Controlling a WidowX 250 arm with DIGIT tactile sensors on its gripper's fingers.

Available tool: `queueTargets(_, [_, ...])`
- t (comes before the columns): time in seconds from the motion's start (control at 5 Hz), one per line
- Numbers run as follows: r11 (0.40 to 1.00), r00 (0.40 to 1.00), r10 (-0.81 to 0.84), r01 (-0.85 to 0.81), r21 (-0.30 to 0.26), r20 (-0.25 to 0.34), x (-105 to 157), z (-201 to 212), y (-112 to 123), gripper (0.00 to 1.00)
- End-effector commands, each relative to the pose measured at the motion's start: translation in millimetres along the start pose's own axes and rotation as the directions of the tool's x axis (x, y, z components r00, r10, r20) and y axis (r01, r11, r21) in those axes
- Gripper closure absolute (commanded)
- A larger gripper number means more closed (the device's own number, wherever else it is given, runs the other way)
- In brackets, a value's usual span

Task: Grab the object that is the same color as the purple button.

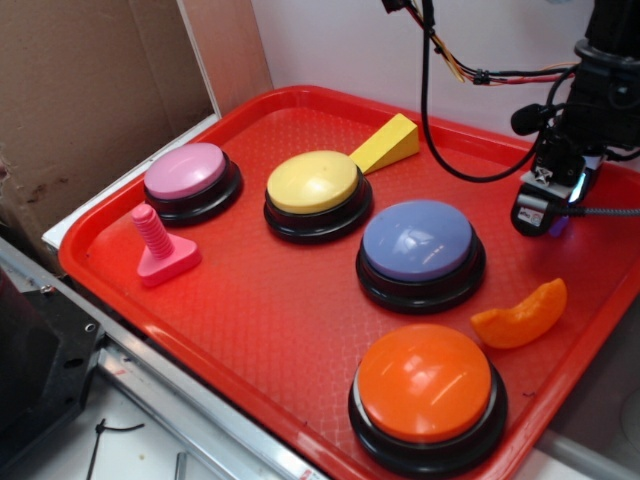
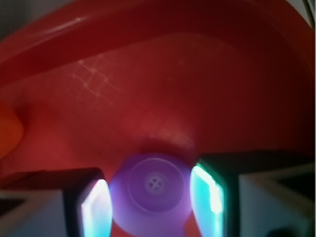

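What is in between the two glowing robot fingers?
The little purple toy sits between the gripper fingers, over the red tray. The wrist view shows it.

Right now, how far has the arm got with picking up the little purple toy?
Done: the gripper has reached the tray's far right corner, well past the purple button. In hand: its fingers bracket the purple toy on both sides, touching or nearly so. Left: a firm squeeze, if needed, and lifting it off the tray.
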State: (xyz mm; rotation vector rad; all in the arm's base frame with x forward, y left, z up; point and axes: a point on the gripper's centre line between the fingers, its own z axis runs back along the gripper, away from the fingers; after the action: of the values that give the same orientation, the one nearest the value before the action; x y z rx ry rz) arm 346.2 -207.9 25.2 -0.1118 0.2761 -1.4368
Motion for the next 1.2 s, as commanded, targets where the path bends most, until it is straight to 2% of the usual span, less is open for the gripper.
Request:
queueTargets(0.0, [0.969,0.983,0.173,-0.181,0.166,0.061,-22,67,-20,1.0])
queueTargets(0.2, [0.834,0.897,0.401,-0.441,0.332,0.185,-74,103,-43,1.0])
queueTargets(0.4, [0.714,0.756,0.593,-0.653,0.252,0.277,-124,141,-62,1.0])
queueTargets(0.6, [0.542,0.572,0.759,-0.82,0.186,0.311,-144,180,-99,1.0])
queueTargets(0.8, [0.336,0.35,0.872,-0.936,0.103,0.342,-144,223,-132,1.0])
queueTargets(1.0, [0.113,0.119,0.928,-0.993,0.037,0.354,-134,270,-153,1.0])
